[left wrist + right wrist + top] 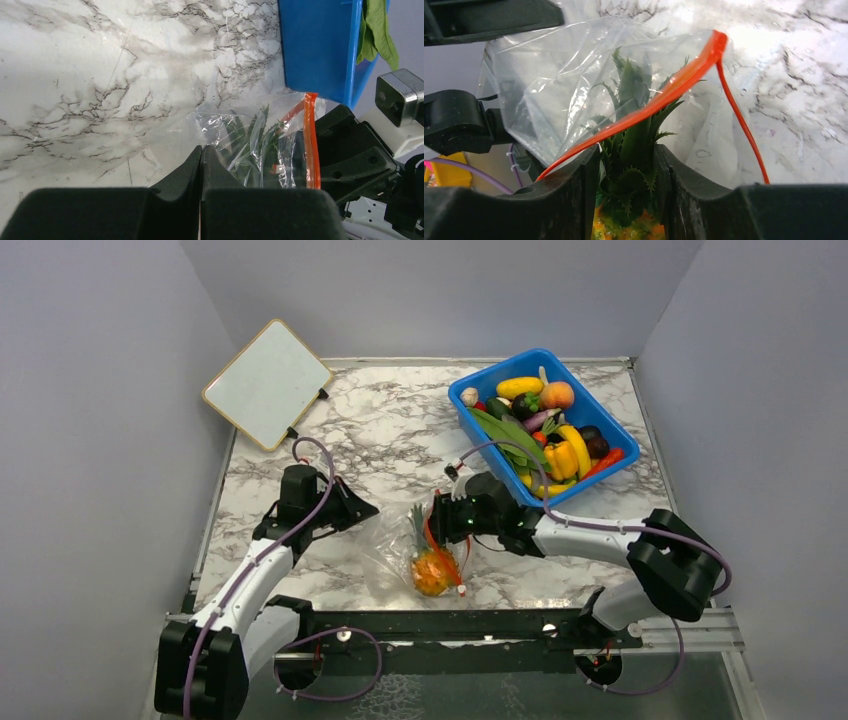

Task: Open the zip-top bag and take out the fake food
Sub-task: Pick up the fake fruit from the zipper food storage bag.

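Closest to my right wrist lens, the right gripper (626, 149) has its two fingers on either side of the toy pineapple (631, 192), closing on its green crown. Whether any film lies between pads and leaves, I cannot tell. Its orange body sits low between the fingers. Around it is the zip-top bag (549, 75), mouth parted, with the red-orange zip strip (664, 92) crossing in front of the crown from 2 o'clock down to 8 o'clock.

On my left wrist feed, the left gripper (202, 150) has its jaws together, the tips right at the edge of the clear film. I can't make out whether any plastic is pinched there.

From overhead, bag and pineapple lie on the marble table (380, 430) at about 6 o'clock, near the front edge, between my two grippers. At 1 o'clock stands the blue bin (315, 45), heaped with more fake food (545, 425), a yellow banana (575, 445) and a long green leaf (510, 435) among it. At 10 o'clock a white board (268, 383) leans against the wall.
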You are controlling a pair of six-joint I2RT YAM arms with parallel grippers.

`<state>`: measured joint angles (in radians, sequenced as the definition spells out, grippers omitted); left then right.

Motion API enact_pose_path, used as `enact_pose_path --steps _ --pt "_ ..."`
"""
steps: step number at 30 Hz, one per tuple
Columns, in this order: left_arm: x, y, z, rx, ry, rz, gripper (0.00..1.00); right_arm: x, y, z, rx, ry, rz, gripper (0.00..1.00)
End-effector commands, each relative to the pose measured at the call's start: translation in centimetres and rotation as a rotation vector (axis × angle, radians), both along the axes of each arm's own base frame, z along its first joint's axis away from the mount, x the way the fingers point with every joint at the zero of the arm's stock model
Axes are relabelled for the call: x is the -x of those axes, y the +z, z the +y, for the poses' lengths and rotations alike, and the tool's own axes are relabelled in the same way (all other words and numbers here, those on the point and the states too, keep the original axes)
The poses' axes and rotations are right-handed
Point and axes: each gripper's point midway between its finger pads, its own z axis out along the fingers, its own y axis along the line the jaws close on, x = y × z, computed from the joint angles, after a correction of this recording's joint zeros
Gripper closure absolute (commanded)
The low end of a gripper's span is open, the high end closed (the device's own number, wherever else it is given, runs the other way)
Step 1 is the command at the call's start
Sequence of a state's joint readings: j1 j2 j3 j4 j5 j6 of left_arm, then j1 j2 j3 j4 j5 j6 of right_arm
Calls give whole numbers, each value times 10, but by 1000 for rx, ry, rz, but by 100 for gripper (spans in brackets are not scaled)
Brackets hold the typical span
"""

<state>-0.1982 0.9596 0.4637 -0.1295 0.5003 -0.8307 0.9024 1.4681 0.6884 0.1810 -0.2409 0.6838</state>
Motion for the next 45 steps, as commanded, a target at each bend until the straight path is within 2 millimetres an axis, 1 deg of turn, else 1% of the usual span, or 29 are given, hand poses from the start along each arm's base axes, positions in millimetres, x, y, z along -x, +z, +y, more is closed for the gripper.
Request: enact_pose_path --steps 1,4,6,9,11,15,18,20,21,26,30,33,38,40,42,44,45 --pt "-10 12 16 -72 81 -54 100 -1 -13 -19 37 -109 27 59" --pt "-11 10 28 -122 146 -52 100 -2 -21 -37 71 -198 46 59" --pt "-12 9 34 -128 192 -52 100 -1 -22 -47 75 -231 46 60" --pt "-14 9 40 -133 243 -52 100 1 -16 -59 57 -278 39 61" --pt "-14 10 43 -136 267 -55 100 3 -16 -70 57 -320 39 61" --pt "-16 14 49 -153 293 -68 100 -3 -19 -102 68 -495 34 62" --pt "-16 13 49 -153 293 -67 100 -2 -10 -112 16 -525 6 61" --pt "-14 12 47 -146 281 -65 100 -1 -5 -113 -24 -528 -2 60" --pt "-14 12 45 -140 274 -65 100 1 -6 -114 -34 -532 3 59" --pt "-12 10 34 -103 212 -66 100 4 -9 -113 -16 -522 31 46" --pt "-13 9 29 -96 176 -58 100 7 2 -96 -36 -426 11 40" --pt "-13 9 27 -97 163 -59 100 8 12 -82 -66 -385 39 24" --pt "-13 8 26 -103 149 -60 100 -2 8 -72 -62 -439 120 16" --pt "-11 6 26 -102 141 -55 100 -8 2 -69 -53 -457 161 12" --pt "-10 4 25 -102 134 -50 100 -14 -8 -65 -25 -473 219 8" --pt "-8 2 25 -102 131 -47 100 -16 -30 -72 62 -572 333 8" --pt "-8 3 25 -102 132 -49 100 -15 -44 -79 123 -646 396 9"
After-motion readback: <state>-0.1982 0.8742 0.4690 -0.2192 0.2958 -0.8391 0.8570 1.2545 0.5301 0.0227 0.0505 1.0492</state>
